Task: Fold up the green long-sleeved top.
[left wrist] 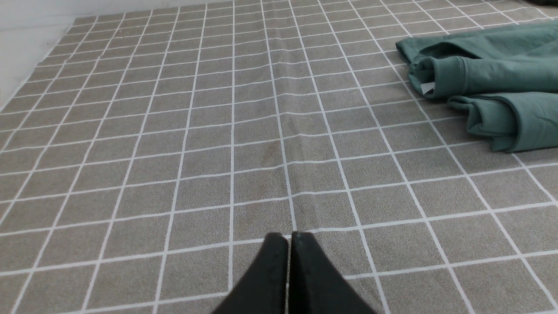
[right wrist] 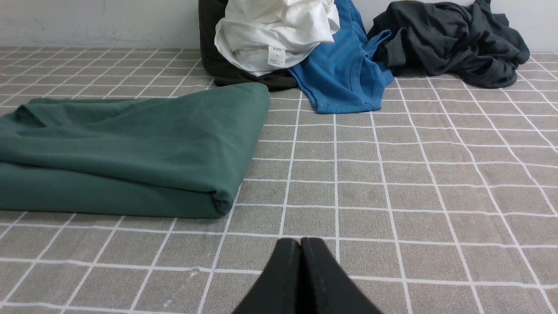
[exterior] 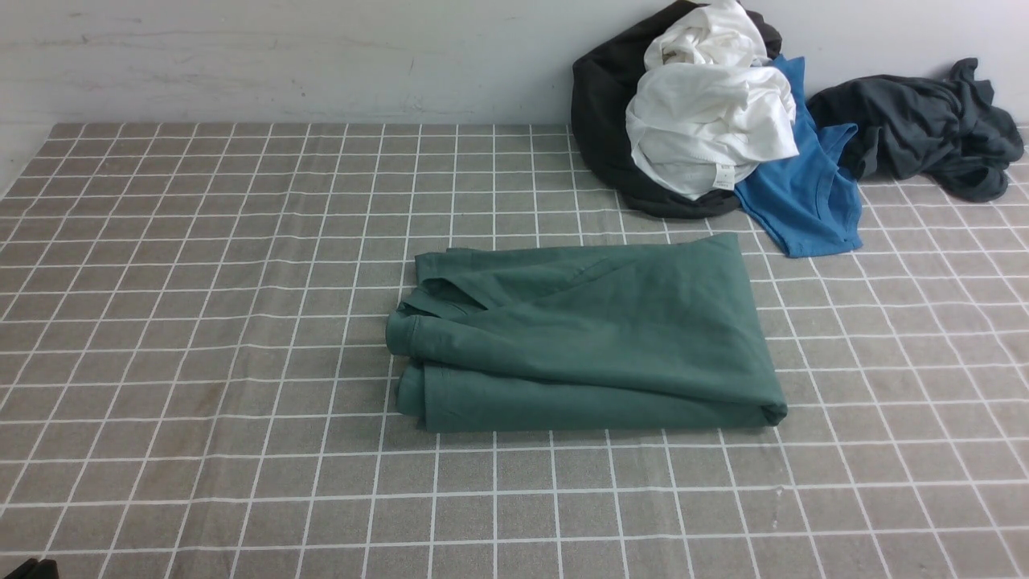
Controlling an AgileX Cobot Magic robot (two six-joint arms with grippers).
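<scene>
the checked counter [exterior: 201, 338] runs under everything, bare right below both pairs of jaws. the green long-sleeved top [exterior: 587, 338] lies ahead of them as a compact folded bundle, off to the right of the left gripper [left wrist: 288, 237] and to the left of the right gripper [right wrist: 300, 242] (both pinched closed on nothing). folding looks finished; i'd judge only a tidy-up remains, if anything.

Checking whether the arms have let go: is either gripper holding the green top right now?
No. The left gripper and right gripper are both shut on nothing, apart from the folded green top.
</scene>
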